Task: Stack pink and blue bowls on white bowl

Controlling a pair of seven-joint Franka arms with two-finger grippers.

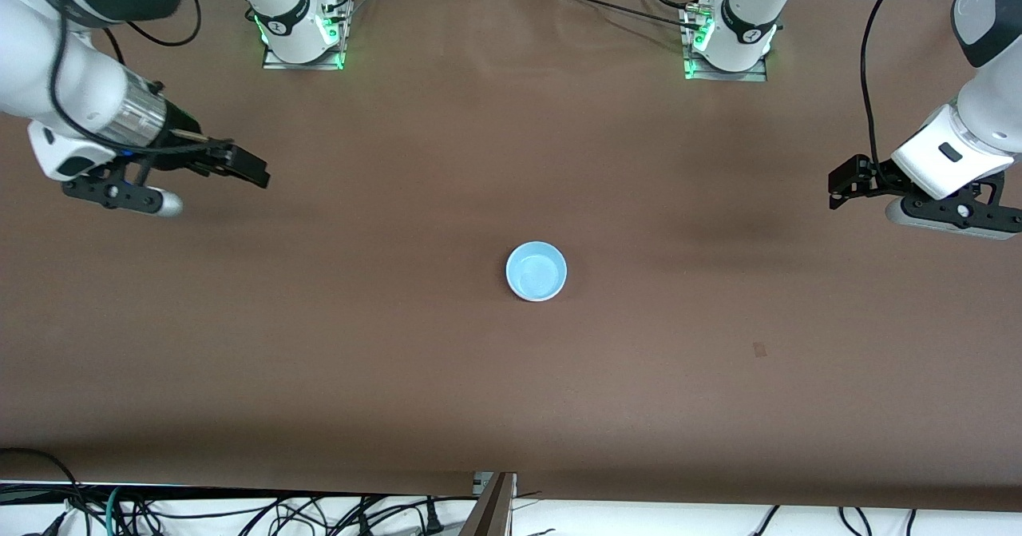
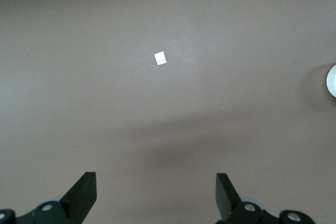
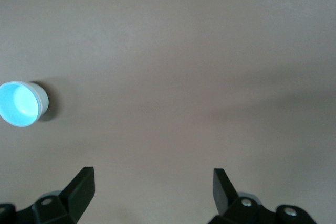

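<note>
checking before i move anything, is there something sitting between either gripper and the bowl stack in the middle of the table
Nothing visible does. The stack, blue bowl on top with a white outer wall, stands alone on the brown cloth. The right gripper and the left gripper hang open at their own ends, with only bare cloth between each and the stack.
</note>
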